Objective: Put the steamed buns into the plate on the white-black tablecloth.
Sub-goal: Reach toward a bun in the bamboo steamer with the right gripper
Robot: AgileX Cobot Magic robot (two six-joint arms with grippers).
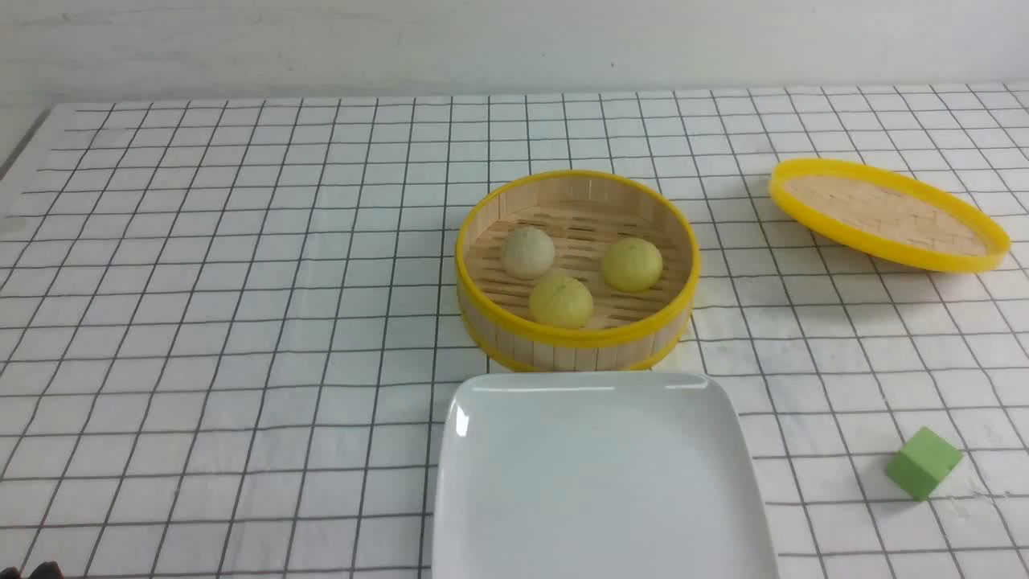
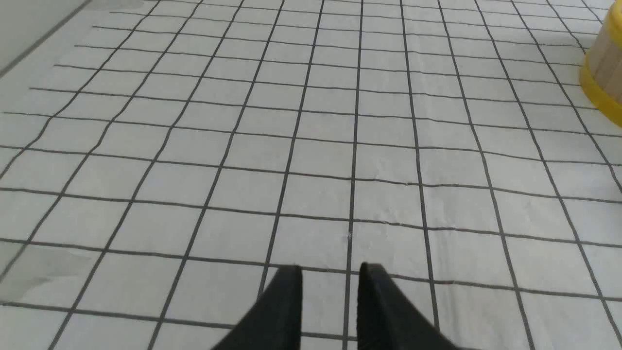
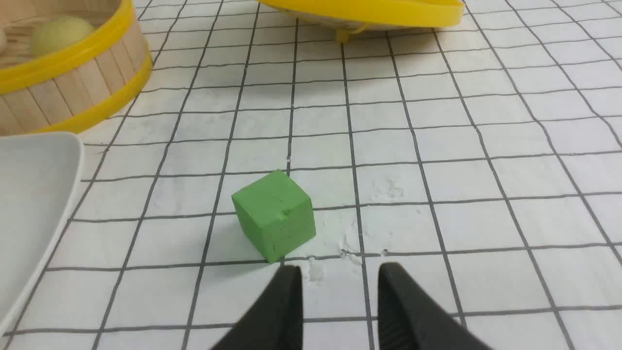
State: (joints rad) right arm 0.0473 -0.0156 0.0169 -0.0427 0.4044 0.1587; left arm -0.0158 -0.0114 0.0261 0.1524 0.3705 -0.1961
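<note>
Right gripper (image 3: 340, 266), like left gripper (image 2: 330, 267), is hanging parted and empty, risking knocking the cube (image 1: 923, 462) at the plate's (image 1: 603, 482) three o'clock if heading for the buns (image 1: 560, 301).

Glossy plate (image 1: 596, 490) — matt tablecloth (image 1: 241, 322) — wooden steamer (image 1: 555, 354).

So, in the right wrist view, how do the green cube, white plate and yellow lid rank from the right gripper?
1. Green cube, just ahead of the right gripper.
2. Plate, to the robot's left of it.
3. Lid, farthest, well beyond the cube.
</note>
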